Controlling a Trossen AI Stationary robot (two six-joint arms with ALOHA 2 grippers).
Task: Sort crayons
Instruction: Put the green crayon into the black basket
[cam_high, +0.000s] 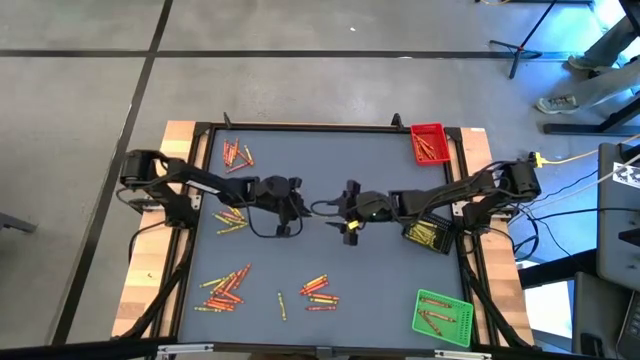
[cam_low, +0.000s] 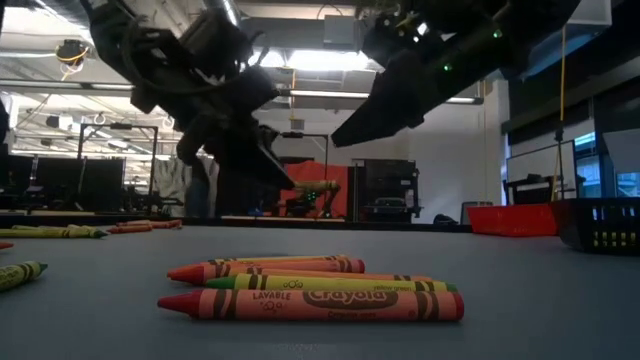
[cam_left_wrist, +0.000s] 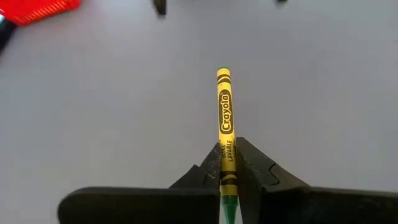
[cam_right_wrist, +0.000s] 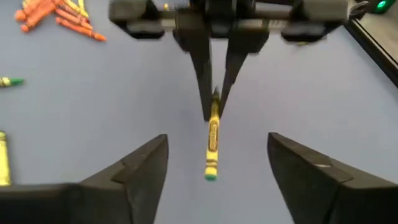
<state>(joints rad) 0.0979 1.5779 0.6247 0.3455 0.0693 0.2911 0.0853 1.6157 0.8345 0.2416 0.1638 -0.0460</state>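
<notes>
Crayons: one yellow paper-wrapped crayon (cam_left_wrist: 224, 118) clenched in the left end effector (cam_left_wrist: 227, 180) above mid-surface; four loose clusters and one single crayon on the grey surface (cam_high: 330, 265) | Right end effector (cam_right_wrist: 217, 168): released, facing it | Trays: red plastic tray (cam_high: 429, 143), green plastic tray (cam_high: 443, 318), black tray (cam_high: 430, 235), each holding crayons

Yellow crayon (cam_left_wrist: 224, 118) wrapper, left wrist view: "Crayola" in black, lengthwise; "LAVABLE" in small print below it.

Nearest crayon (cam_low: 310, 304) on the surface, low view: "Crayola" and "LAVABLE". Other small print illegible.
</notes>
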